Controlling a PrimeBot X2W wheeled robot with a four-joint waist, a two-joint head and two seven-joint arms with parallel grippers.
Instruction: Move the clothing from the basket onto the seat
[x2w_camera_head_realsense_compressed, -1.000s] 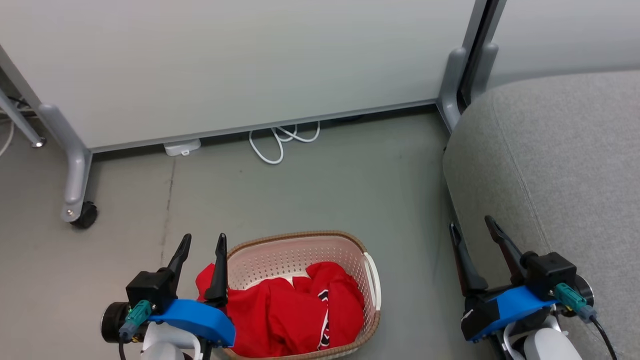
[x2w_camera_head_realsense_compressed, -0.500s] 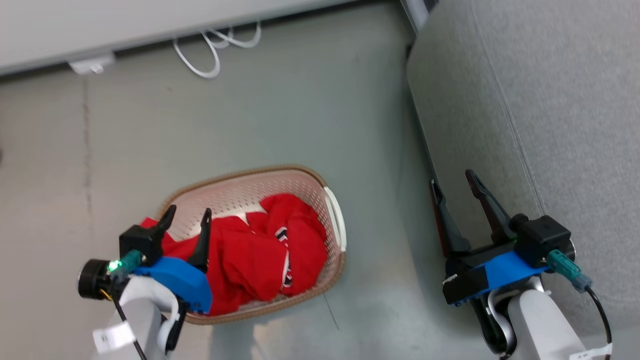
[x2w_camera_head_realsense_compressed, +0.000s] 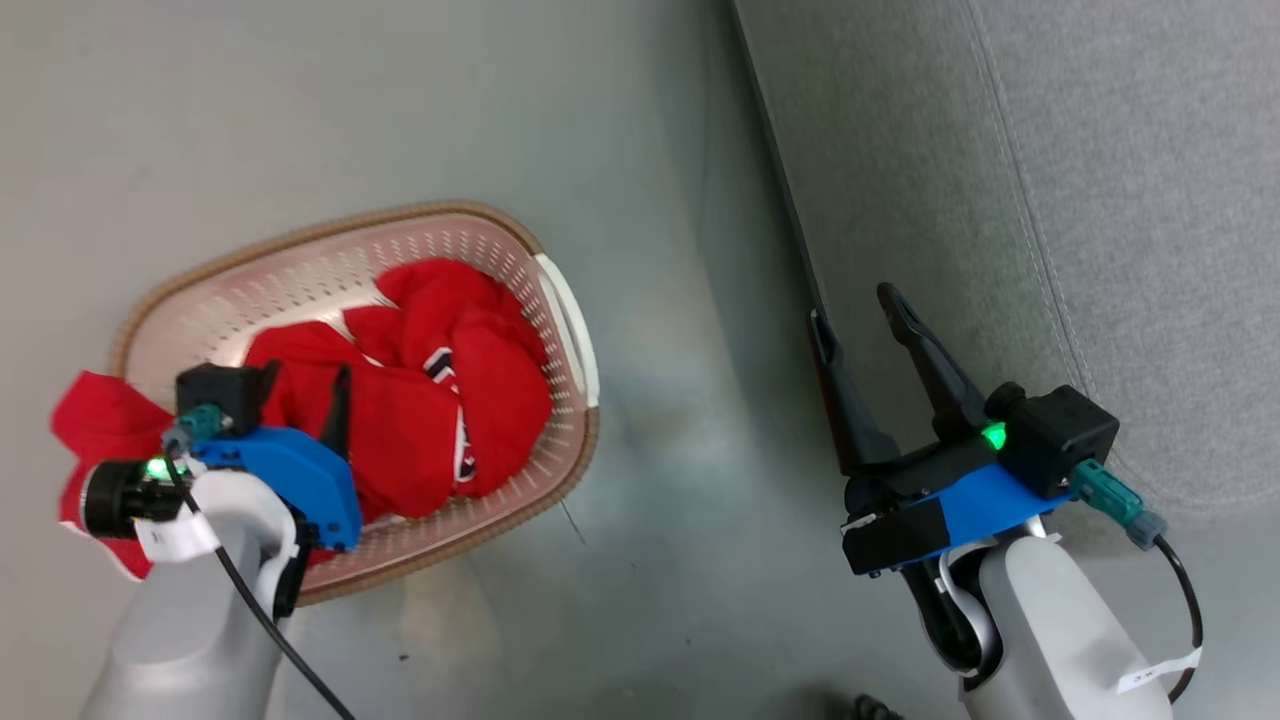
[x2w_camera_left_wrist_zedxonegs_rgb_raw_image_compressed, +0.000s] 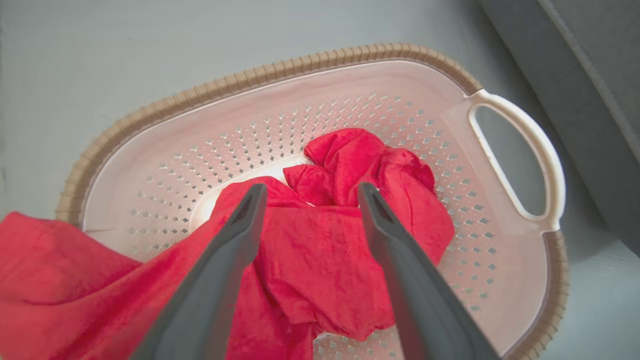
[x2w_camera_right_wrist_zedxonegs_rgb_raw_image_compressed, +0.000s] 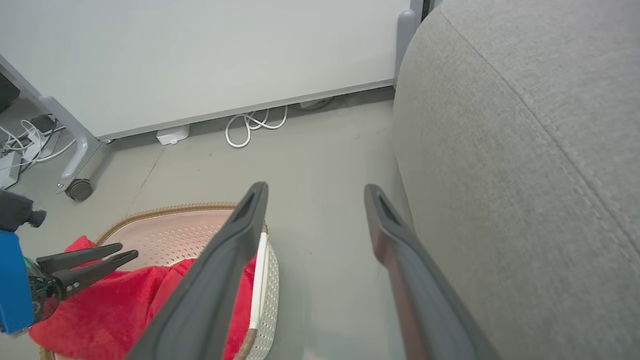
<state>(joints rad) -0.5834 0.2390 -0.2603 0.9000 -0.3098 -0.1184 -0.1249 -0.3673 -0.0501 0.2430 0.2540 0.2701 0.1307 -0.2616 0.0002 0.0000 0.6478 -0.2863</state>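
Red clothing (x2w_camera_left_wrist_zedxonegs_rgb_raw_image_compressed: 320, 270) lies straight ahead of our left gripper (x2w_camera_left_wrist_zedxonegs_rgb_raw_image_compressed: 311, 187), jaws wide, empty; our right gripper (x2w_camera_head_realsense_compressed: 853, 305), equally wide, is farther.

Left gripper (x2w_camera_left_wrist_zedxonegs_rgb_raw_image_compressed: 311, 187) lowered over clothing (x2w_camera_left_wrist_zedxonegs_rgb_raw_image_compressed: 320, 270) (camera tilted)

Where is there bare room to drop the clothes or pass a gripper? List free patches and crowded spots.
Free: the seat, its grey top bare across what shows; the floor strip between the basket and the seat's edge. Crowded: the basket, heaped with clothing spilling over its left rim, the open left gripper above it.
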